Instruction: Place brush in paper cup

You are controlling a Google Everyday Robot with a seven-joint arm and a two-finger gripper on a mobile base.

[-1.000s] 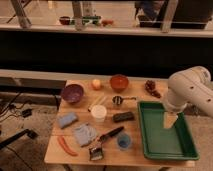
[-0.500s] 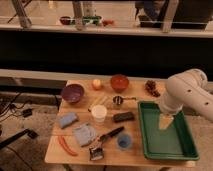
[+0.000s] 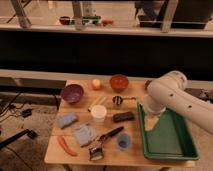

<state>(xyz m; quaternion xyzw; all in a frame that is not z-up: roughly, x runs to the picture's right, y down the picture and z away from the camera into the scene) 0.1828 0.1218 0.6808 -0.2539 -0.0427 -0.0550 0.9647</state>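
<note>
Lying nearest the front edge of the counter (image 3: 80, 107), the brush (image 3: 106, 142) sat well to the left of the fingers as the camera saw them and closer to the viewer. Its grey head pointed at the edge and its black handle slanted up toward a small blue cup (image 3: 123, 142) just beside it. Further left of the fingers lay a blue-grey cloth (image 3: 84, 134) and an orange-red stick (image 3: 65, 145).

The gripper (image 3: 152, 124) hung tip-down over the left part of a green tray (image 3: 167, 156), its fingers spread apart and holding nothing. Whether they touched the tray floor could not be told.

At about the same depth, left of the fingers, the paper cup (image 3: 99, 114) stood upright, with a dark block (image 3: 123, 117) between it and the fingers. A blue sponge (image 3: 66, 119) lay beyond the cup, further left.

Behind the fingers and to their left sat a metal scoop (image 3: 118, 100), a purple bowl (image 3: 72, 93), an orange ball (image 3: 96, 84) and a red-orange bowl (image 3: 119, 82).
</note>
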